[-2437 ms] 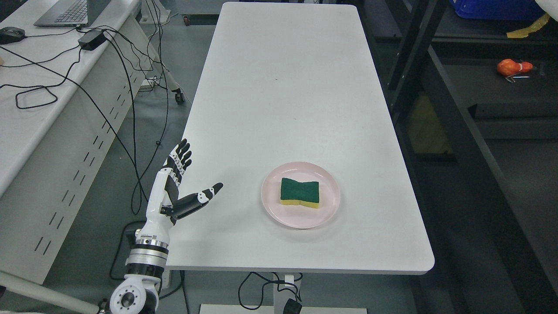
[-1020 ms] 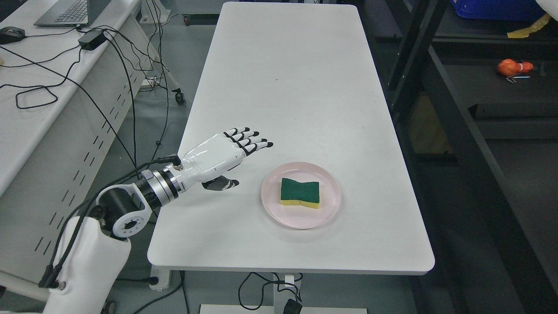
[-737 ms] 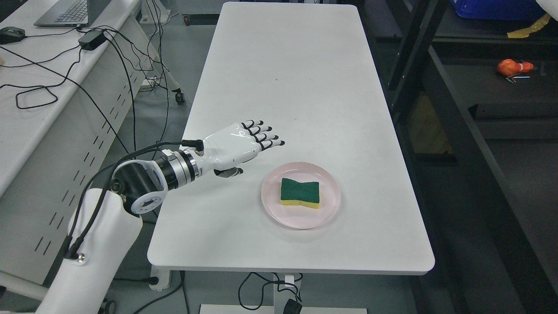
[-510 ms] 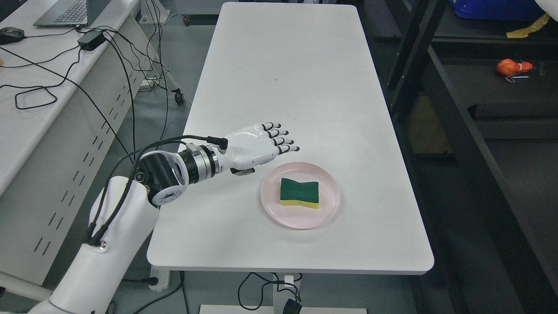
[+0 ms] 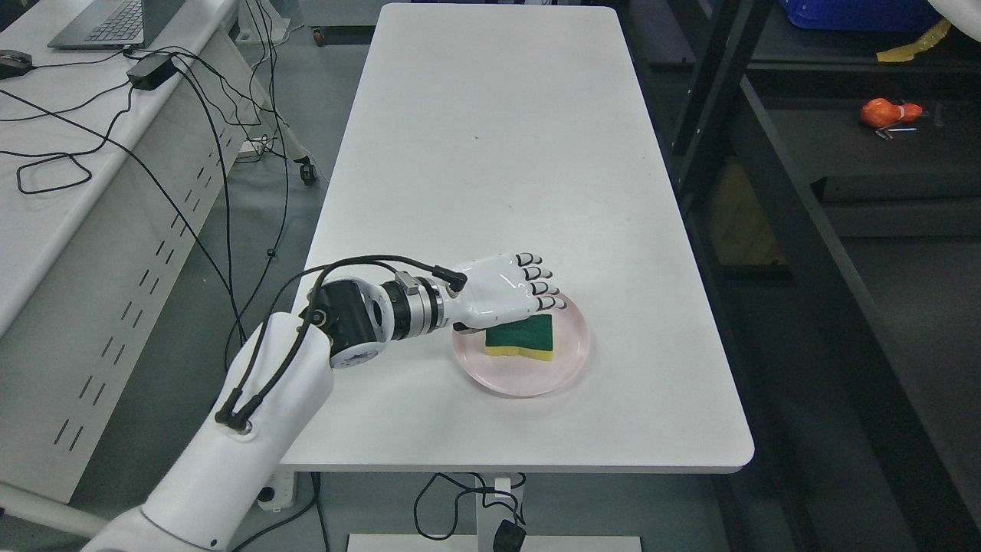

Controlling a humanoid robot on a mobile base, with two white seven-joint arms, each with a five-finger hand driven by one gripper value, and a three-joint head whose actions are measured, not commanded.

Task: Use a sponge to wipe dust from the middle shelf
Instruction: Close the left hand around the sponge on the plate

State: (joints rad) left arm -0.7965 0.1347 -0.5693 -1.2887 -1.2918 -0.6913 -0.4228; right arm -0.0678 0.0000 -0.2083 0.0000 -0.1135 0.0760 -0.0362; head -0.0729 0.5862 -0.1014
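- The left hand [image 5: 502, 295] is now over the pink plate [image 5: 521, 379]. Half a second ago it was floating off the plate's 10 o'clock edge, so it has slid in toward 4 o'clock.
- Its fingers [image 5: 541, 287] are stretched out and loosely apart, palm down, gripping nothing that shows. They cover the sponge [image 5: 523, 339] at its 11 o'clock corner; can't tell if they actually touch it.
- The sponge lies flat on the plate, green side up, yellow underneath, same spot on the plate as before.
- The plate sits on the white table [image 5: 490, 153], toward its 6 o'clock end.
- The whole view has shifted a bit left too, so the camera moved, not the stuff.
- The dark shelving [image 5: 766, 192] stands at 3 o'clock of the table.
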